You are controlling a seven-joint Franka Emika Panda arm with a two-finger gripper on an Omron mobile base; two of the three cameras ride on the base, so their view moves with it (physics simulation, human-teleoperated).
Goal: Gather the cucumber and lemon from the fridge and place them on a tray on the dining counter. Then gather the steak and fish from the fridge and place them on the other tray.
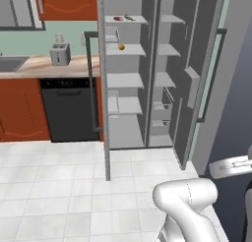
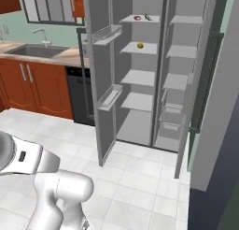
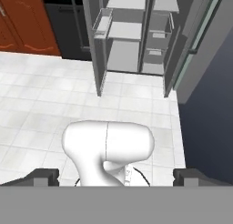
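Fridge (image 2: 140,79) stands open across the tiled floor, both doors swung wide, with a small yellow lemon (image 2: 140,46) alone on the second shelf down and, on the top shelf at about 12 o'clock from it, a reddish piece that may be the steak (image 2: 137,18) beside a thin dark-green shape that may be the cucumber (image 2: 148,17); the fish cannot be picked out. Gripper (image 3: 116,176) is well back from the fridge, jaws spread wide and grasping nothing. Judging by looks, the lemon is light, firm and round, so it may roll; pinching it across its middle seems safest.
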